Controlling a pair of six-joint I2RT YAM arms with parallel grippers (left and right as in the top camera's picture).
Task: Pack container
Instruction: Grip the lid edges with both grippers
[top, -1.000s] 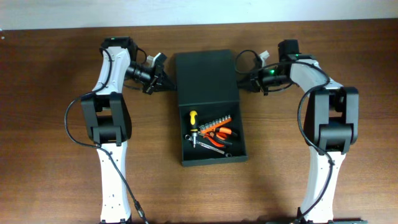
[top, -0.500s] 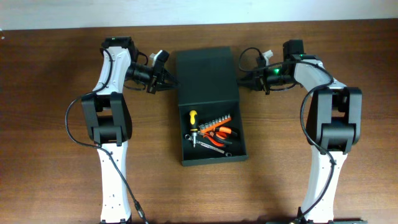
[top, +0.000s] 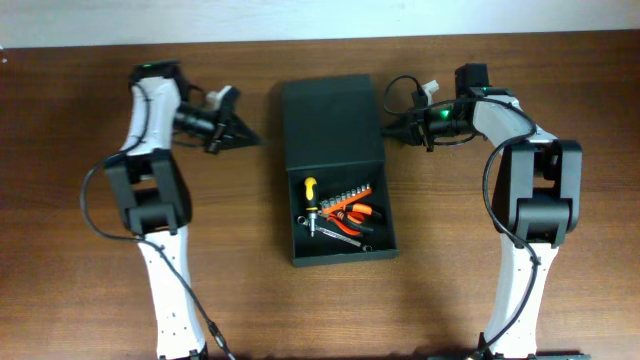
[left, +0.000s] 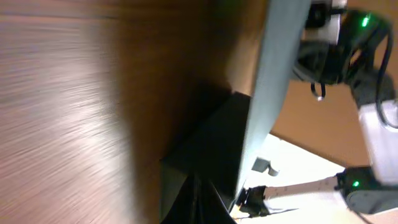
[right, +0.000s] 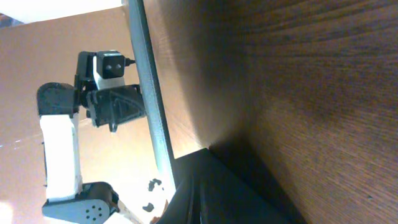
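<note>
Your brown wooden counter (top: 80, 280), seen from above.
You see the container (top: 332, 125) resting at its middle, lid opened toward the far edge.

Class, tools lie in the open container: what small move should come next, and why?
Probably move the left gripper a little further left, away from the lid: the tools already lie in the container, the lid is open, and the left gripper is already drawing away from it.

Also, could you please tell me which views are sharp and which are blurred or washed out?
Overhead: sharp, evenly lit, the dark green-black matte rectangular box clearly edged. Left wrist: brown wooden table smeared into streaks. Right wrist: wood grain crisp, background pale and overexposed.
</note>
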